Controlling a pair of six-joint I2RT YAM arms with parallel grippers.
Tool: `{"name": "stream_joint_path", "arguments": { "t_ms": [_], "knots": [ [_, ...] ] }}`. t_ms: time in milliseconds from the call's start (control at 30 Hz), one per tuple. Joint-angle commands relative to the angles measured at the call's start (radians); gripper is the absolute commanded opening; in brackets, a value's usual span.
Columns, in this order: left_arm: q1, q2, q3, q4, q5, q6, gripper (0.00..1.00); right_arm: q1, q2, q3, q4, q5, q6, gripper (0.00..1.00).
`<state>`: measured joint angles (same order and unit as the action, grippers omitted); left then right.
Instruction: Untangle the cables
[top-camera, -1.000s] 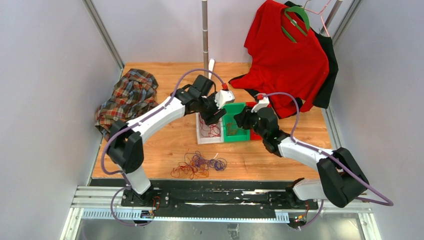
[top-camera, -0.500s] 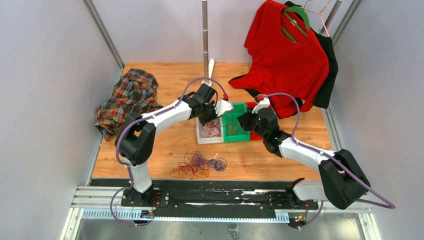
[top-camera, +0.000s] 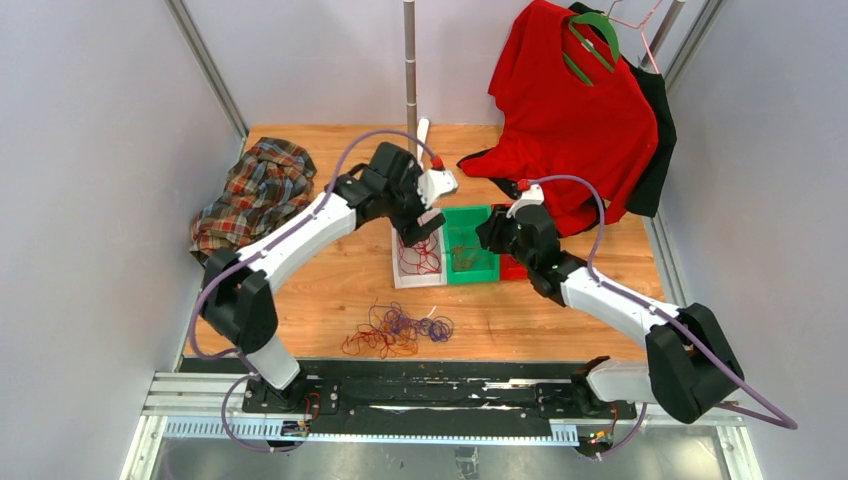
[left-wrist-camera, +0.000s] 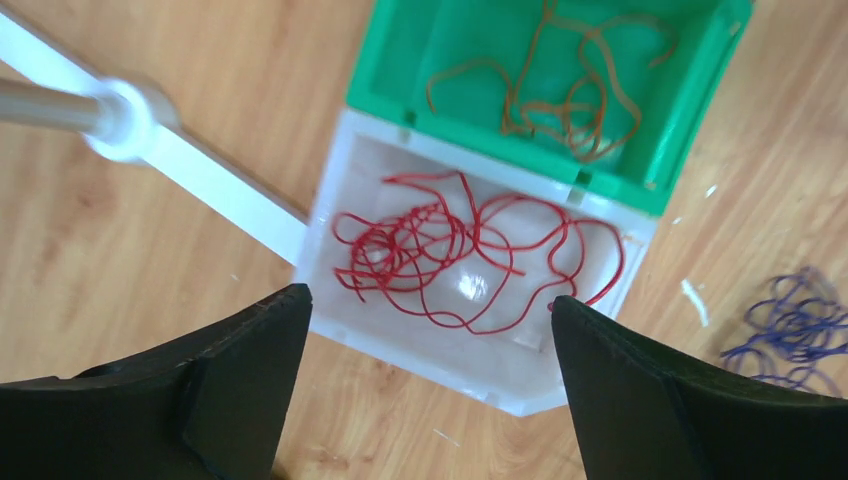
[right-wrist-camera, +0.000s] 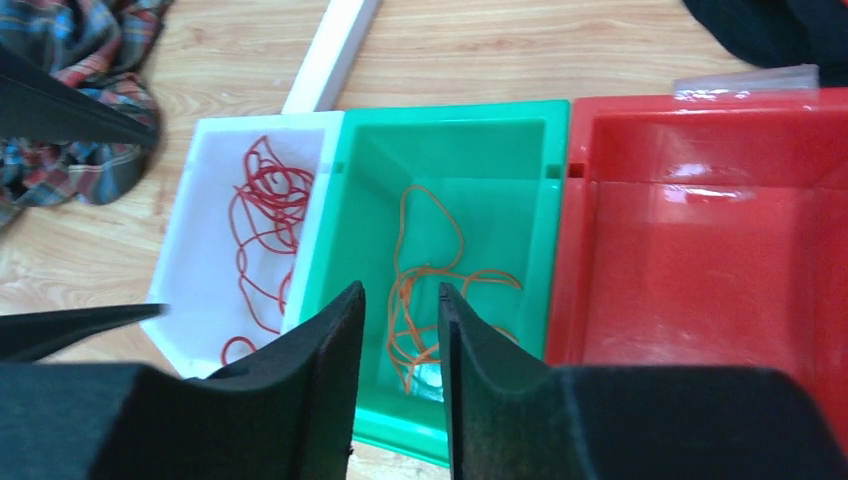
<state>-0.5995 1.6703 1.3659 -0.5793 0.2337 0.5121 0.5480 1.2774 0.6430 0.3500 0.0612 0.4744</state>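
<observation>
Nearest the arm bases, the mixed tangle of cables (top-camera: 395, 330) lies loose; beyond it, red cables (left-wrist-camera: 440, 250) fill the white bin (left-wrist-camera: 455, 368) and orange cables (right-wrist-camera: 420, 290) the green bin (right-wrist-camera: 450, 110). The left gripper (left-wrist-camera: 430, 305) hangs over the white bin, jaws wide apart and empty, while the right gripper (right-wrist-camera: 400, 292) over the green bin shows only a narrow gap with nothing visibly in it. My worry is that a dip into either bin snags sorted loops, or that one grab at the tangle lifts several colours.

The wooden table (top-camera: 330, 290) carries a crumpled plaid shirt (top-camera: 255, 195) at its far left. In the middle, a white bin (top-camera: 420, 284), a green bin (top-camera: 472, 277) and a red bin (right-wrist-camera: 690, 270) stand touching, left to right. A tangle of cables (top-camera: 395, 330) lies near the front edge, and a pole's white foot (top-camera: 422, 130) at the far middle.
</observation>
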Motion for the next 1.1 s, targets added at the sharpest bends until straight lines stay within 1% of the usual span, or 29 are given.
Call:
{"name": "stream_joint_path", "arguments": {
  "t_ms": [0,100,167,233,367,433,600,733,833,900,967,1067],
  "knots": [
    [0.006,-0.111,0.086,-0.104,0.092,-0.104,0.96,-0.027,0.008,0.07,-0.14,0.087,-0.023,0.36],
    [0.046,-0.168,0.104,-0.151,0.104,-0.115,0.99,-0.03,0.018,0.08,-0.197,0.123,-0.043,0.39],
    [0.06,-0.191,0.105,-0.243,0.099,-0.078,0.98,-0.031,0.031,0.075,-0.225,0.118,-0.055,0.43],
    [0.061,-0.216,0.059,-0.3,0.085,-0.04,0.98,-0.031,0.048,0.074,-0.243,0.084,-0.06,0.45],
    [0.065,-0.312,-0.108,-0.248,0.053,-0.069,0.98,-0.031,0.092,0.078,-0.303,0.028,-0.04,0.45],
    [0.073,-0.355,-0.169,-0.22,0.049,-0.08,0.98,-0.023,0.105,0.071,-0.305,-0.005,-0.019,0.45],
    [0.105,-0.395,-0.185,-0.231,0.062,-0.092,0.98,0.04,0.131,0.053,-0.259,-0.046,0.059,0.44],
    [0.113,-0.415,-0.201,-0.239,0.071,-0.074,0.98,0.117,0.178,0.094,-0.26,-0.007,0.116,0.41],
    [0.113,-0.437,-0.236,-0.244,0.104,-0.041,0.98,0.161,0.204,0.127,-0.255,0.009,0.146,0.41],
    [0.113,-0.446,-0.272,-0.262,0.147,0.008,1.0,0.177,0.192,0.147,-0.264,0.025,0.149,0.43],
    [0.112,-0.449,-0.305,-0.275,0.185,0.048,0.98,0.179,0.153,0.162,-0.277,0.044,0.134,0.47],
    [0.111,-0.443,-0.353,-0.276,0.22,0.098,0.93,0.169,0.076,0.214,-0.358,0.086,0.078,0.55]
  ]
}}
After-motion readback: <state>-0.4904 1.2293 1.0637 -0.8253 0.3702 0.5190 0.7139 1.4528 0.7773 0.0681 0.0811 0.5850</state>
